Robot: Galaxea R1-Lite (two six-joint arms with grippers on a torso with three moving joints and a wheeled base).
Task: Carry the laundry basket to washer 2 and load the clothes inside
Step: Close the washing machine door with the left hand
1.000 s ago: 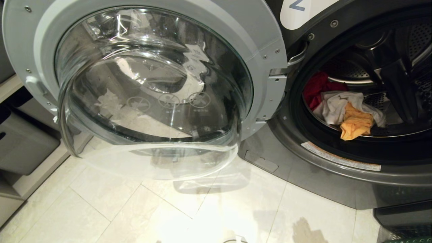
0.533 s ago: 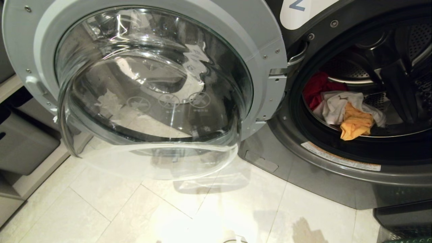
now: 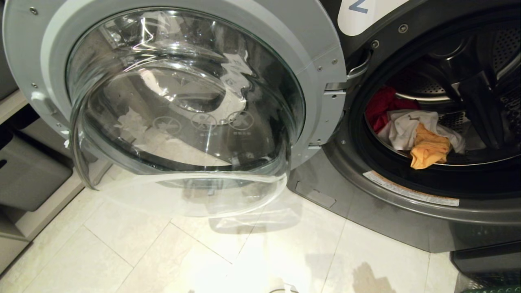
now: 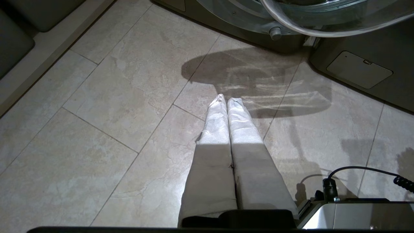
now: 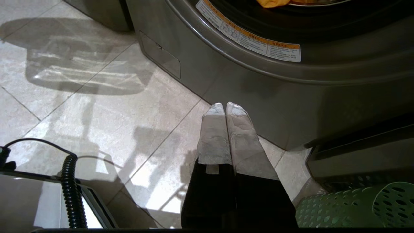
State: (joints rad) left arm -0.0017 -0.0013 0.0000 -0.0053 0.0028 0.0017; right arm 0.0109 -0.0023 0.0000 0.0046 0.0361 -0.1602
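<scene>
Head view: pale tiled floor (image 3: 134,252) below open washer 2 (image 3: 386,211)

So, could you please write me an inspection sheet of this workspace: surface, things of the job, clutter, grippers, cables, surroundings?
Surface: pale tiled floor, with reflections and shadows.
Job's things: washer 2 with its door swung wide open; the clothes, red, white and yellow-orange, lie inside the drum; the laundry basket stands on the floor at the robot's right, by the washer front.
Clutter: nothing seen.
Grippers: left gripper shut, empty, above bare floor; right gripper shut, empty, low before the washer.
Cables: a coiled black cable on the robot's base; another in the left wrist view.
Surroundings: grey bins on a low shelf at left.
</scene>
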